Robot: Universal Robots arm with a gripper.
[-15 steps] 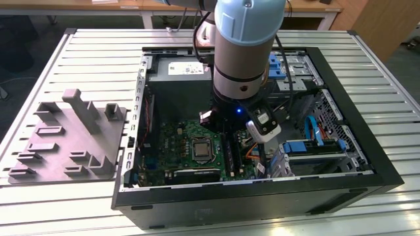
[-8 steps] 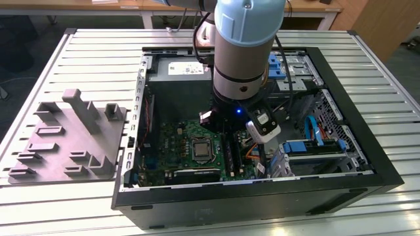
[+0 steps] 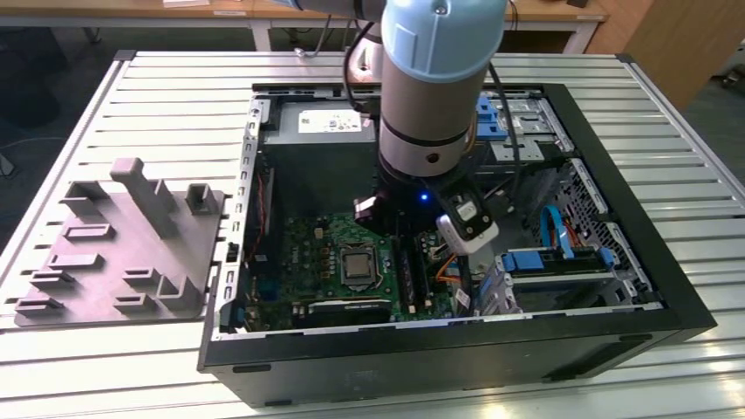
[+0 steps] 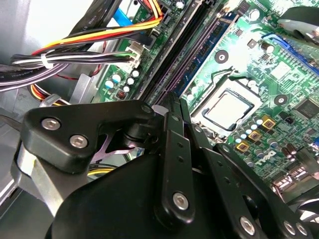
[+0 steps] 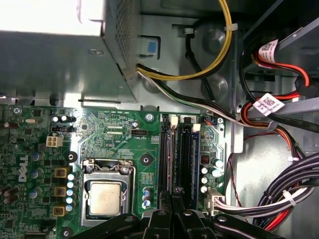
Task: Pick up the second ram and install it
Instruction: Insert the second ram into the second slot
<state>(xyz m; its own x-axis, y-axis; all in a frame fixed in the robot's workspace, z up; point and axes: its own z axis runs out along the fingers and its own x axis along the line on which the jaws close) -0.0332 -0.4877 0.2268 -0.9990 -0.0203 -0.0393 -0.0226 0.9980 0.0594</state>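
Observation:
My gripper (image 4: 172,102) is down inside the open computer case (image 3: 686,305), over the green motherboard (image 5: 114,129). Its black fingers (image 5: 173,199) are shut together with nothing visibly between them. The tips are over the middle part of the long black memory slots (image 5: 185,154). In line with the tips, a long dark stick, the second ram (image 5: 166,154), stands upright in a slot. In the second wrist view the ram (image 4: 185,47) runs away from the fingertips. Whether the fingertips touch it I cannot tell. In the exterior view the gripper shows below the arm.
The processor socket (image 5: 105,196) lies beside the slots. Bundled cables (image 5: 294,199) and a yellow wire (image 5: 219,55) crowd the other side, by the drive bays (image 3: 547,262). The power supply (image 5: 55,55) sits beyond the board. A grey fixture block (image 3: 122,244) rests outside the case on the slatted table (image 3: 174,87).

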